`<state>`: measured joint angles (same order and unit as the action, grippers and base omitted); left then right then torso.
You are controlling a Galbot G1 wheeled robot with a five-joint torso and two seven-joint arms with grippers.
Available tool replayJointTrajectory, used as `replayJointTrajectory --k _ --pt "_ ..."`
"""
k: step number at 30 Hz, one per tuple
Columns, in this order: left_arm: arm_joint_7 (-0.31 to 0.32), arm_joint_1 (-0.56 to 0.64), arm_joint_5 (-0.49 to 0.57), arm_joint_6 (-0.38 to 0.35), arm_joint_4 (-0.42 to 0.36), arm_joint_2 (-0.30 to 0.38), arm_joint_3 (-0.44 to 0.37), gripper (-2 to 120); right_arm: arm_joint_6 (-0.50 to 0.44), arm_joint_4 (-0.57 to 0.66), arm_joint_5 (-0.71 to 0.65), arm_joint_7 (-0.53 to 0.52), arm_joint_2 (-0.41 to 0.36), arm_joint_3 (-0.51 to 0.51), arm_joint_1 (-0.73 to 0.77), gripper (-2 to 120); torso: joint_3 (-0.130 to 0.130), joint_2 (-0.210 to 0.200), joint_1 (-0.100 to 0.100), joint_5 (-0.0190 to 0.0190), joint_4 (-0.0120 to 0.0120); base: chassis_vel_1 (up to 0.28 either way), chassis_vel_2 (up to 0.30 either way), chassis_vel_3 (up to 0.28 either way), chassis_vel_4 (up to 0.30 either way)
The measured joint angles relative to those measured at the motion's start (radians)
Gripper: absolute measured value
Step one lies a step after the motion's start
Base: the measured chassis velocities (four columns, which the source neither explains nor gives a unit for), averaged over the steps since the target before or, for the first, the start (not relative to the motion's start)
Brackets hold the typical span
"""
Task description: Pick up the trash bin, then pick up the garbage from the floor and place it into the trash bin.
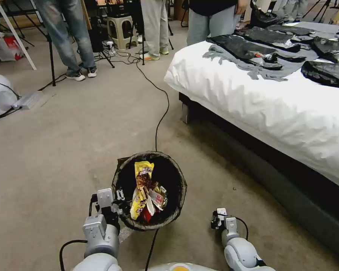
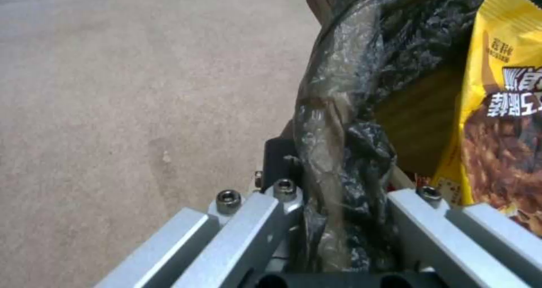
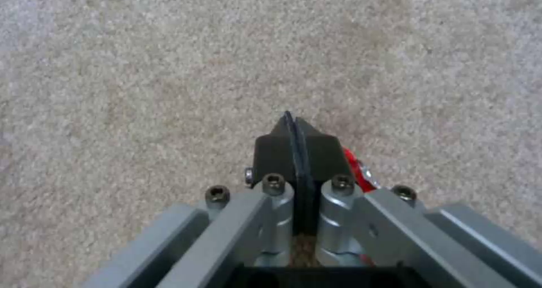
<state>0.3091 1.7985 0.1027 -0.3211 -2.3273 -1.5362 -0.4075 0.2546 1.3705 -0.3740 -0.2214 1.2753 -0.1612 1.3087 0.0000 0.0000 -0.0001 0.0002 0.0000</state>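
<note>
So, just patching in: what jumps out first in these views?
The trash bin on the carpet right in front of the robot, with a bright yellow snack wrapper standing among the litter in it. The left end effector is clamped on the bin's bag-lined rim, and the right end effector hangs shut just above the carpet beside it, with a red wrapper at its fingers. To the right is a white bed strewn with dark clothes.

Even, bright indoor light; soft shadow under bed (image 1: 275,158) (wrist views blurred up close).
</note>
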Motion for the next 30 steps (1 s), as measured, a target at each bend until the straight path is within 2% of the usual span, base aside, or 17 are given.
replayJointTrajectory --k 15,20,27,30 --pt "0.000 0.002 -0.001 0.000 -0.002 -0.001 0.001 0 -0.054 -0.001 0.055 0.001 -0.006 -0.007 -0.003 0 0.000 0.000 0.000 -0.0001 0.0000 0.000 0.000 0.000 0.000" --pt "0.001 0.003 -0.002 0.000 -0.003 -0.001 0.001 0 -0.087 0.049 0.088 -0.011 -0.011 -0.020 0.014 0 0.000 0.000 0.000 -0.0003 -0.0001 0.000 0.000 0.000 0.000" --pt "0.001 0.005 -0.003 -0.001 -0.005 -0.001 0.001 0 -0.060 0.087 0.102 -0.012 -0.025 -0.018 0.046 0 0.000 0.000 0.000 -0.0002 -0.0001 0.000 0.000 0.000 0.000" --pt "0.001 0.005 -0.002 0.000 -0.006 0.001 -0.001 0 -0.055 0.093 0.111 -0.014 -0.026 -0.017 0.058 7 0.000 0.000 0.000 -0.0001 -0.0001 0.000 0.000 0.000 0.000"
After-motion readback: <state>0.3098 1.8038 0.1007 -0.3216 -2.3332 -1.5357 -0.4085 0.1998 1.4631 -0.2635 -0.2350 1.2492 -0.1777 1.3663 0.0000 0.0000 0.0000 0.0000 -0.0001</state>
